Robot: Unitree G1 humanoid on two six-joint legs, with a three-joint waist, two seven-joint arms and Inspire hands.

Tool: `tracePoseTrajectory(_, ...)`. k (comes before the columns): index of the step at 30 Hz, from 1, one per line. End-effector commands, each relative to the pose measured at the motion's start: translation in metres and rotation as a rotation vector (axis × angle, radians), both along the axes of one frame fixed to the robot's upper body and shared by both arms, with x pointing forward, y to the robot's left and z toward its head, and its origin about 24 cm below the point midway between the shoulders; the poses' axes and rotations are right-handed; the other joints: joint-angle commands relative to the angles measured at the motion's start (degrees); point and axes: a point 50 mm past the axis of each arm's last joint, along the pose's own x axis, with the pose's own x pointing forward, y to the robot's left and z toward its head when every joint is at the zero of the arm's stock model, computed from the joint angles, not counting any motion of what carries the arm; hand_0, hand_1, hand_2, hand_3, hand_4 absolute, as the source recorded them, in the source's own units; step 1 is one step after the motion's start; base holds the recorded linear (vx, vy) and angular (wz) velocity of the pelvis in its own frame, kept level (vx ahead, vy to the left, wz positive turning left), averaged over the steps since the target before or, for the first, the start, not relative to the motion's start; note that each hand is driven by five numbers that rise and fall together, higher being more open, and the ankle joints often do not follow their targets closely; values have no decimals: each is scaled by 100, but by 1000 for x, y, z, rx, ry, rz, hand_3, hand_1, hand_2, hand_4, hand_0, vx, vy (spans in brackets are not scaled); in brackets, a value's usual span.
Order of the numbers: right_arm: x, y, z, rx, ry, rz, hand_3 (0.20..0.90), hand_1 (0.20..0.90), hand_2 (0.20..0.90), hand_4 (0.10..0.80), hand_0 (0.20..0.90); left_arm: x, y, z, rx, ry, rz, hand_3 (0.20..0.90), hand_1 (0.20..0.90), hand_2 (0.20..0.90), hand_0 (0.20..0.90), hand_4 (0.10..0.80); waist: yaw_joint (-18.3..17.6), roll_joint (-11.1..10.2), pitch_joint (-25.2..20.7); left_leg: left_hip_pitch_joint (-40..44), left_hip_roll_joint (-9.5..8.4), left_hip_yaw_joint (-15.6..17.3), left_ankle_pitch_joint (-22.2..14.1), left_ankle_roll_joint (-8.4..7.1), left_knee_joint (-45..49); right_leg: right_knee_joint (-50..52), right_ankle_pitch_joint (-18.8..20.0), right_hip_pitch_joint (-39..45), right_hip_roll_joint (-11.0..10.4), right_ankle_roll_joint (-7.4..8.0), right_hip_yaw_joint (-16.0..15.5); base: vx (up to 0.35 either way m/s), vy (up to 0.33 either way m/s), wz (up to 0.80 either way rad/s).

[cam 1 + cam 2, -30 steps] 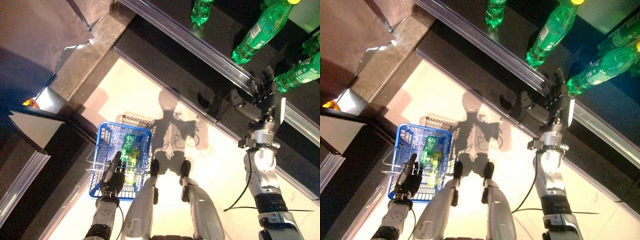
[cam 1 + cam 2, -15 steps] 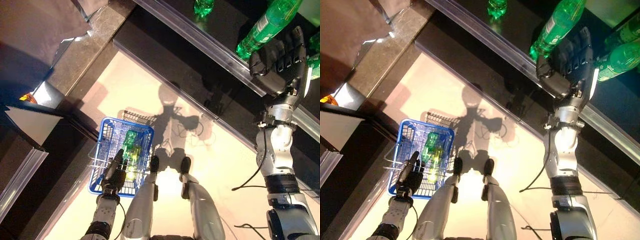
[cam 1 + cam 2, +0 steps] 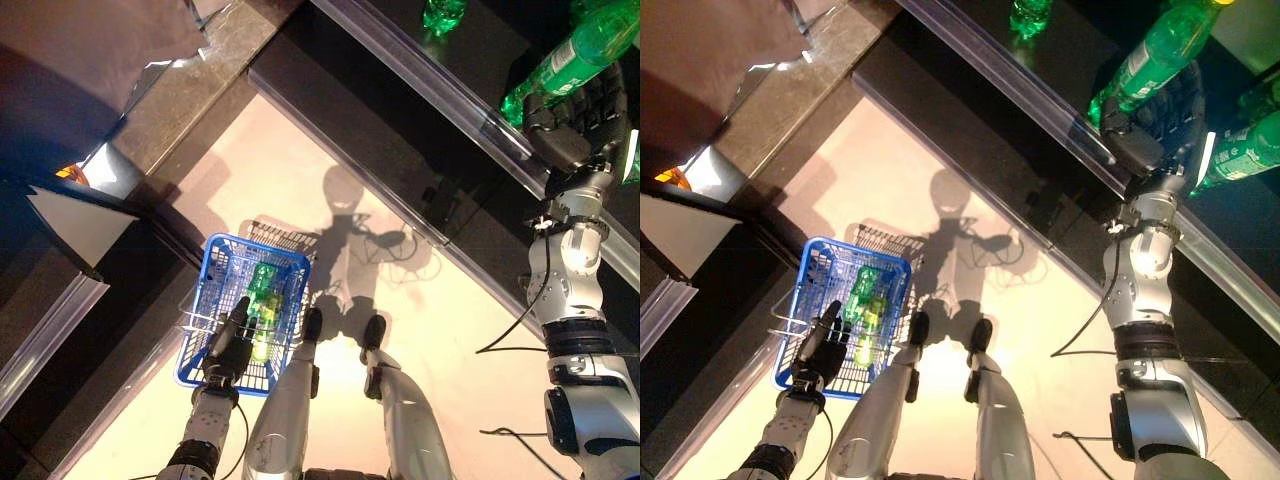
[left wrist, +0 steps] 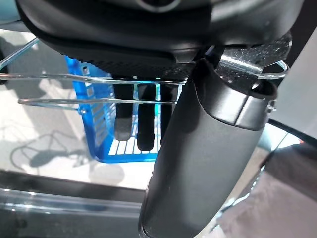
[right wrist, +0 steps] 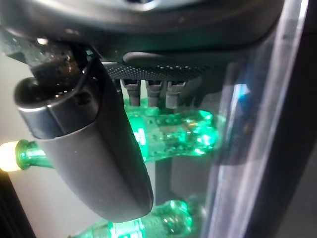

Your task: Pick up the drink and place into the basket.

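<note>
I am reaching my right hand (image 3: 1155, 120), fingers straight and gripping nothing, around the green drink (image 3: 1150, 55) on the shelf, centring its body before closing, while my left hand (image 3: 228, 352) is curling round the basket (image 3: 215, 275) handle.

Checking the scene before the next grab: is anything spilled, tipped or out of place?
Nothing stands out. The blue basket hangs level from the left hand, with green bottles lying inside. The right hand is at a green bottle on the dark shelf; no spill or damage shows.
</note>
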Motion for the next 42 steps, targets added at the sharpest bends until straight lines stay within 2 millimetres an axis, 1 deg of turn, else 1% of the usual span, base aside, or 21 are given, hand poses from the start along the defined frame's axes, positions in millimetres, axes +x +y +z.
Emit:
tracePoseTrajectory(1, -27, -32, 82, -38, -299, -123, 900, 900, 900, 800, 900, 18, 46, 57, 160, -337, 27, 200, 300, 300, 300, 100, 46, 81, -89, -224, -199, -37, -266, 166, 480, 330, -107, 49, 94, 75, 131, 0, -18, 4)
tracePoseTrajectory(6, -29, -45, 88, -34, -294, -193, 900, 900, 900, 800, 900, 20, 51, 61, 168, -344, 19, 200, 300, 300, 300, 100, 77, 72, -89, -309, -192, -56, -253, 165, 477, 371, -97, -50, 98, 84, 107, 3, -16, 4)
tracePoseTrajectory(13, -27, -50, 94, -76, -263, -215, 900, 900, 900, 800, 900, 23, 54, 64, 174, -340, 14, 200, 300, 300, 300, 100, 88, 52, -89, -376, -217, -74, -273, 170, 533, 426, -95, -128, 96, 96, 104, 0, 0, 0)
tracePoseTrajectory(21, -22, -46, 109, -158, -225, -210, 900, 900, 900, 800, 900, 23, 54, 65, 173, -343, -5, 200, 300, 300, 300, 100, 135, 71, -89, -423, -224, -105, -245, 167, 509, 454, -104, -190, 98, 86, 84, 5, 0, 0)
tracePoseTrajectory(22, -21, -45, 109, -168, -217, -212, 900, 900, 900, 800, 900, 22, 53, 64, 173, -339, -6, 200, 300, 300, 300, 100, 143, 74, -89, -394, -224, -111, -295, 162, 521, 479, -154, -166, 98, 91, 88, 0, 0, 0)
tracePoseTrajectory(23, -21, -45, 110, -172, -217, -213, 900, 900, 900, 800, 900, 23, 53, 65, 173, -341, -7, 200, 300, 300, 300, 100, 145, 73, -89, -427, -225, -116, -246, 161, 510, 460, -111, -192, 97, 84, 79, 32, -10, 3)
tracePoseTrajectory(26, -20, -44, 115, -178, -215, -203, 900, 900, 900, 800, 900, 22, 55, 64, 174, -335, -10, 200, 300, 300, 300, 100, 166, 72, -89, -404, -224, -124, -252, 154, 499, 467, -136, -167, 91, 75, 62, 16, -4, 0)
tracePoseTrajectory(27, -19, -42, 116, -190, -212, -188, 900, 900, 900, 800, 900, 21, 55, 63, 174, -331, -12, 200, 300, 300, 300, 100, 184, 74, -89, -371, -232, -138, -290, 153, 503, 492, -178, -146, 90, 76, 55, 0, 0, 0)
tracePoseTrajectory(28, -18, -41, 117, -191, -214, -181, 900, 900, 900, 800, 900, 22, 55, 64, 174, -333, -12, 200, 300, 300, 300, 100, 184, 75, -89, -396, -234, -139, -248, 155, 494, 479, -140, -169, 88, 70, 47, 0, 0, 0)
tracePoseTrajectory(33, -14, -32, 121, -249, -203, -123, 900, 900, 900, 800, 900, 22, 55, 64, 173, -332, -20, 200, 300, 300, 300, 100, 202, 82, -89, -392, -244, -156, -262, 155, 519, 514, -176, -161, 73, 53, 15, 0, 0, 0)
tracePoseTrajectory(36, -13, -29, 122, -259, -203, -113, 900, 900, 900, 800, 900, 21, 54, 62, 174, -326, -26, 200, 300, 300, 300, 100, 215, 88, -89, -357, -245, -160, -322, 153, 562, 558, -237, -120, 58, 55, 0, 40, -4, 1)
tracePoseTrajectory(42, -11, -24, 129, -273, -194, -101, 900, 900, 900, 800, 900, 21, 54, 61, 172, -324, -32, 200, 300, 300, 300, 100, 237, 101, -89, -388, -263, -174, -291, 162, 585, 583, -215, -152, 54, 43, -8, 7, -1, 0)
